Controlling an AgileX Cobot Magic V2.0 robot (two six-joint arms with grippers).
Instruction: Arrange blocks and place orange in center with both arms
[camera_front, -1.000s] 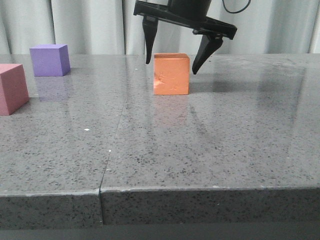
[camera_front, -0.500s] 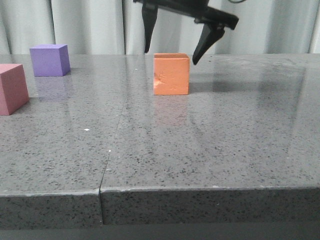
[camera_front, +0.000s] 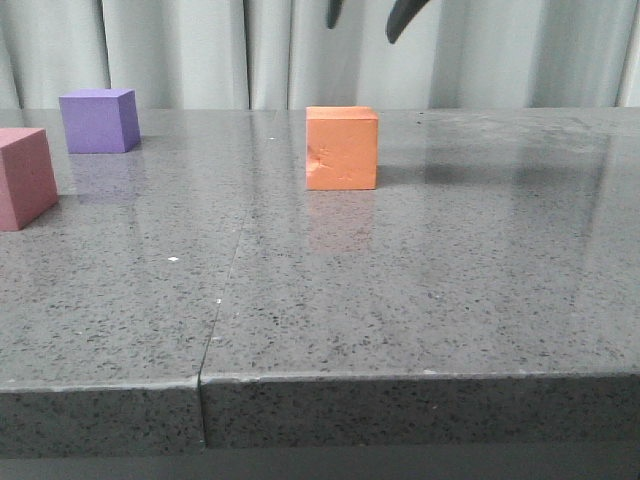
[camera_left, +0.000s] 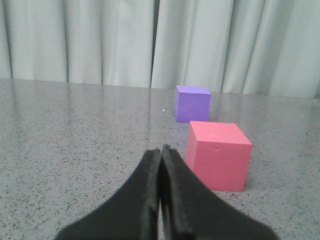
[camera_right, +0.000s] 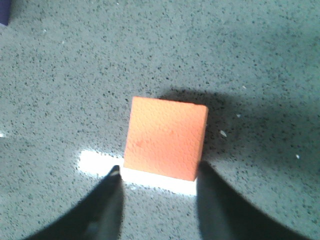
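Note:
The orange cube (camera_front: 342, 148) stands alone on the grey table, its dented face toward the front camera. High above it, only the two fingertips of my right gripper (camera_front: 365, 18) show at the top edge, open and empty. From the right wrist the orange cube (camera_right: 166, 144) lies below and between the spread fingers (camera_right: 112, 200), untouched. The purple cube (camera_front: 98, 120) sits at the far left, with the pink-red cube (camera_front: 24, 177) nearer at the left edge. My left gripper (camera_left: 161, 150) is shut and empty, low over the table, with the pink-red cube (camera_left: 218, 155) beside it and the purple cube (camera_left: 192, 103) beyond.
A seam (camera_front: 228, 290) runs down the speckled grey tabletop toward its front edge (camera_front: 320, 378). Pale curtains (camera_front: 180, 50) hang behind the table.
My right gripper has risen from around the orange cube to well above it, staying open. The orange cube stays put on the table.

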